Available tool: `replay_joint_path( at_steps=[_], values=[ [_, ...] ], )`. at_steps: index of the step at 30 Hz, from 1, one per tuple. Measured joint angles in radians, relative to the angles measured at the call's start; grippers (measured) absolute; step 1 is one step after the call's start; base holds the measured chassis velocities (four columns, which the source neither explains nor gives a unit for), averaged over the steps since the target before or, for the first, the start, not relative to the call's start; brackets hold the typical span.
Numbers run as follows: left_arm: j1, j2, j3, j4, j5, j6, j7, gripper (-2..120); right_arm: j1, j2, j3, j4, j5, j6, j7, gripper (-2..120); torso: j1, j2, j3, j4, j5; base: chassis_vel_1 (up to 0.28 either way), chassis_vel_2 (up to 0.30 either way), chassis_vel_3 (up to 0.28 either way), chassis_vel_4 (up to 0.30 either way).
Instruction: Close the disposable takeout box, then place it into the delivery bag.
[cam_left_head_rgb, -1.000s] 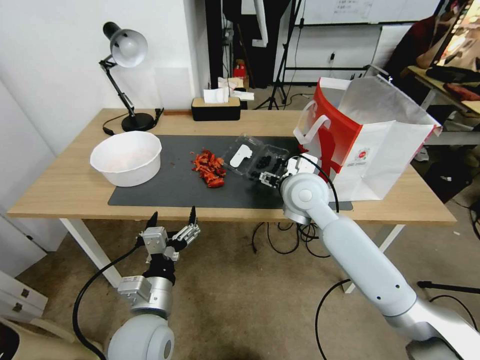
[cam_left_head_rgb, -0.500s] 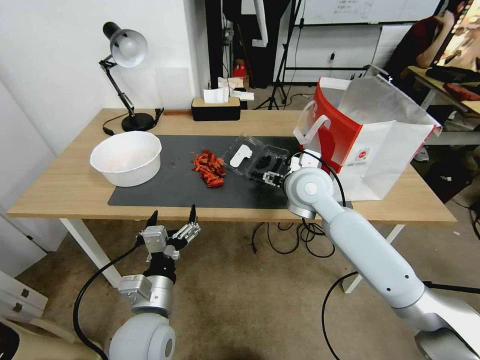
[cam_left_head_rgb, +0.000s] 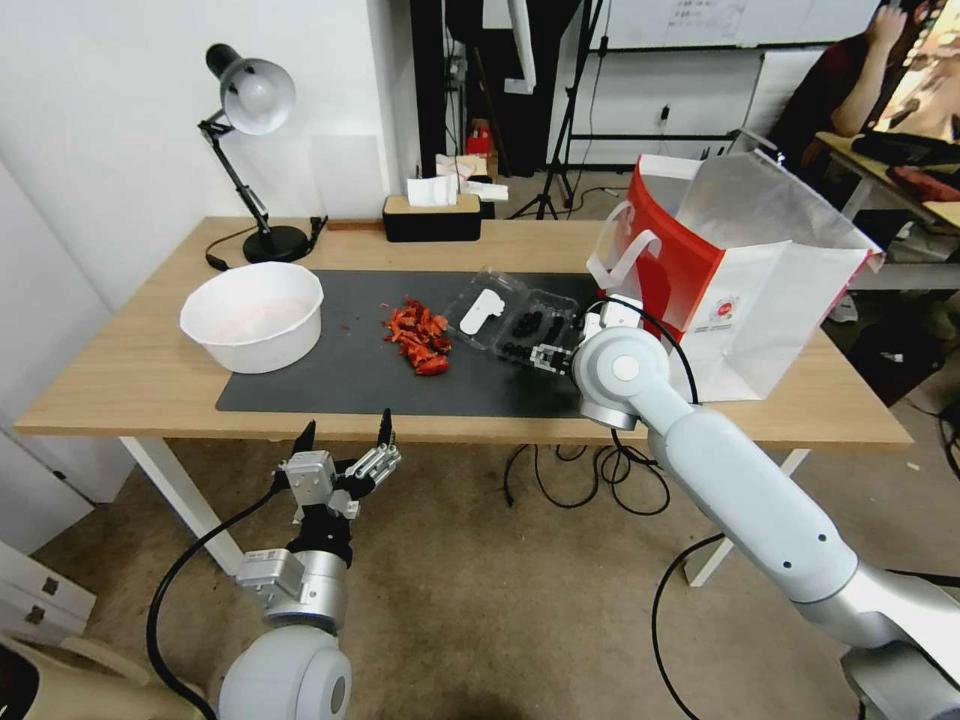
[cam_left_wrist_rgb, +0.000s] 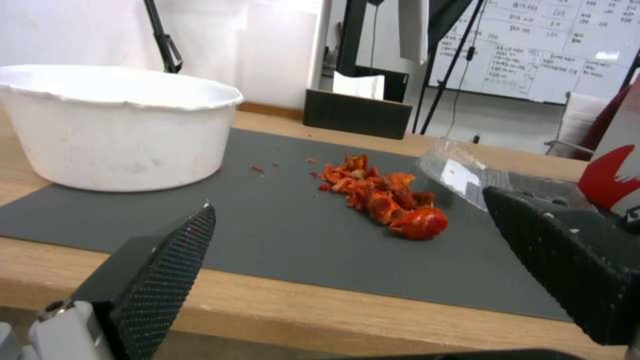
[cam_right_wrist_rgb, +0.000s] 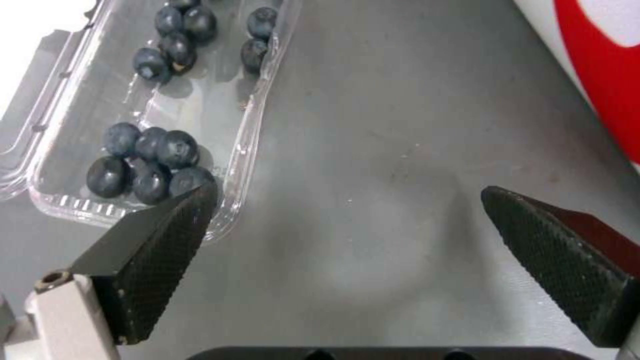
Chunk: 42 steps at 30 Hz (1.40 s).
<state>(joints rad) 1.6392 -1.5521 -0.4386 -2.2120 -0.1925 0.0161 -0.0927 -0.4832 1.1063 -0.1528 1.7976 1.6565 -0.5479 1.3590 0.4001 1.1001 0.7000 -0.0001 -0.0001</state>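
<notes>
Clear takeout box (cam_left_head_rgb: 512, 320) holding dark-blue berries; white bag (cam_left_head_rgb: 760, 300) with red panel; grey mat (cam_left_head_rgb: 330, 370); white bowl (cam_left_head_rgb: 252, 316).

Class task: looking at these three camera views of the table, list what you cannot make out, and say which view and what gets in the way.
- Head view: part of the grey mat, hidden behind the right wrist.
- Head view: the delivery bag inside, blocked by its walls.
- Right wrist view: the disposable takeout box lid, cut off by the edge.
- Left wrist view: the berries, behind the left gripper finger.

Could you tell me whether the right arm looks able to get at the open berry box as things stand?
Probably yes. The right gripper hangs open just above the mat, beside the berry box, with one finger at its near corner. Nothing lies between them; the bag stands clear on the other side.
</notes>
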Motion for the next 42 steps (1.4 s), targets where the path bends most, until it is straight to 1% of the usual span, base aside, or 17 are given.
replay_joint_path(
  at_steps=[14,29,42],
  values=[
    [0.006,-0.004,0.0,-0.01,0.001,-0.002,-0.002,100,0.024,-0.015,-0.018,-0.006,0.021,0.0,0.022,100,0.0,0.0,0.0,0.0001,0.0001,0.0,0.0,0.0,0.0],
    [0.005,-0.01,0.003,-0.014,0.003,-0.003,-0.004,100,0.055,-0.092,-0.04,-0.001,0.066,-0.027,0.027,100,0.0,0.0,0.0,0.0,0.0001,0.0,0.0,0.0,0.0],
    [0.007,-0.016,0.008,-0.013,0.01,-0.005,-0.004,100,0.047,-0.116,-0.035,0.002,0.066,-0.037,0.019,100,0.0,0.0,0.0,0.0001,0.0001,0.0,0.0,0.0,0.0]
  ],
)
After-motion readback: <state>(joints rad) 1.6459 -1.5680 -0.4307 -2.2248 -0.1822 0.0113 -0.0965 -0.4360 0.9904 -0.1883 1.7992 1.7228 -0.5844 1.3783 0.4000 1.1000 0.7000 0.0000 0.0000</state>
